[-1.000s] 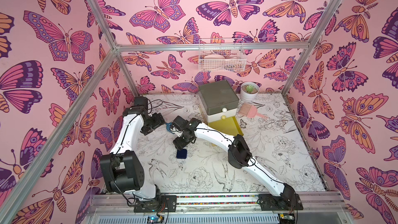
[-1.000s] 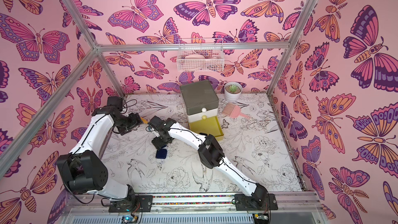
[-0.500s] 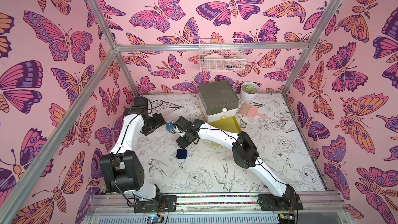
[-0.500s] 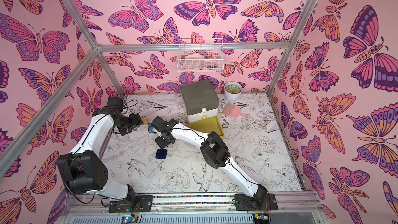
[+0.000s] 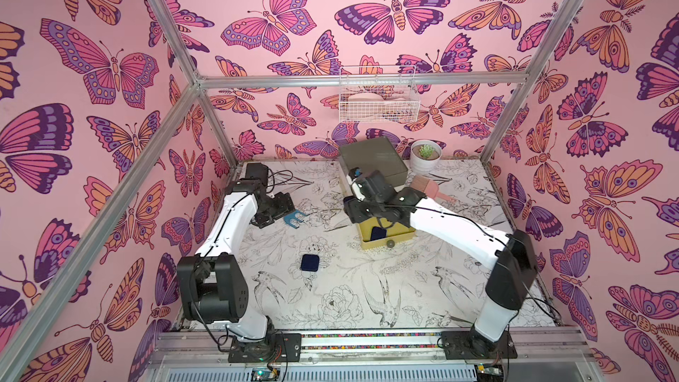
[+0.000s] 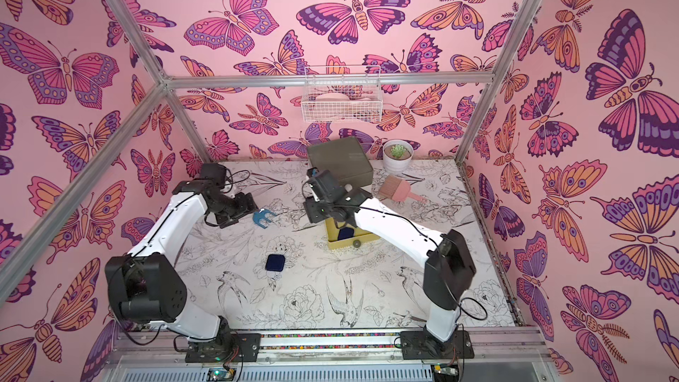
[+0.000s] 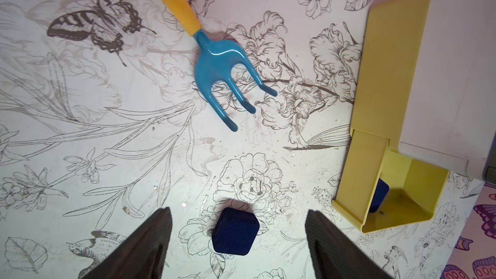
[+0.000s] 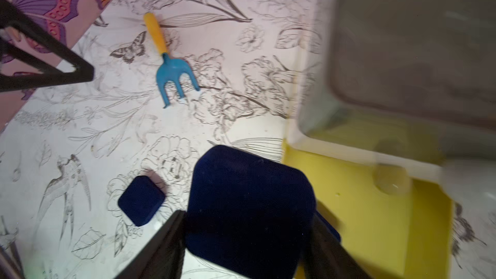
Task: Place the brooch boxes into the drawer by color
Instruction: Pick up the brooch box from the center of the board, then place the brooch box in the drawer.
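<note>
My right gripper (image 8: 247,214) is shut on a navy blue brooch box (image 8: 249,210), held by the left edge of the pulled-out yellow bottom tier (image 8: 375,224) of the drawer (image 5: 374,163). A second navy box (image 5: 378,233) lies inside that yellow tier. Another navy box (image 5: 309,262) rests on the table, apart from both arms; it shows too in the left wrist view (image 7: 235,231). My left gripper (image 7: 237,212) is open and holds nothing, hovering by the left wall (image 5: 281,207). In both top views the right wrist (image 6: 323,211) covers its fingers.
A blue fork tool with a yellow handle (image 5: 294,217) lies just right of the left gripper. A pink brush (image 5: 428,188) and a white plant pot (image 5: 426,158) sit right of the chest. A white wire basket (image 5: 378,99) hangs on the back wall.
My right arm has carried the navy box rightward, from the table's middle to the open yellow drawer. The left arm has moved a little to the right.
</note>
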Motion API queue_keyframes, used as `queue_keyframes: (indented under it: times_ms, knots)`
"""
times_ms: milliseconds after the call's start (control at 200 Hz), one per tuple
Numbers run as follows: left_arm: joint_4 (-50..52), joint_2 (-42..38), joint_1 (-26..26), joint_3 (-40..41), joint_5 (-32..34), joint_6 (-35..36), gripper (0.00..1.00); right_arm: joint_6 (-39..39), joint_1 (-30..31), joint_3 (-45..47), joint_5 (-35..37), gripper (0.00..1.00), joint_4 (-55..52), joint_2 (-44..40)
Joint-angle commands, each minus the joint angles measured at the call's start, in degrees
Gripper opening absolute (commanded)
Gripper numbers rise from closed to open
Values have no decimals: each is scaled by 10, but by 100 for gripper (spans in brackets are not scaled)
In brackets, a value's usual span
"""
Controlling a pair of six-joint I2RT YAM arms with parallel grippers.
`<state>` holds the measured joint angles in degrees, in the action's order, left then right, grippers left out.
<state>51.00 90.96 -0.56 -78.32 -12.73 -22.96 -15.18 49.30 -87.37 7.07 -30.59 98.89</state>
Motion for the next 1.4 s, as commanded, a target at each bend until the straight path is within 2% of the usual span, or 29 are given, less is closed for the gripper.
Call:
queue_keyframes:
  times_ms: [0,230,481,696,972,1398]
  knots:
    - [-9,16,7,-16,-11,-1,84,-14,-23,64,50,67,6,-38]
    - [-11,29,15,-32,-17,1,84,-48,-82,156,44,68,23,-78]
    - [-9,27,18,-25,-18,2,84,-76,-132,171,3,68,51,-36]
    - [-9,19,17,-18,-16,3,84,-53,-140,173,4,68,53,-1]
    - [-10,20,18,-23,-17,2,84,-47,-146,212,8,69,57,3]
    - [-9,20,18,-23,-16,1,84,-37,-145,210,21,78,49,11]
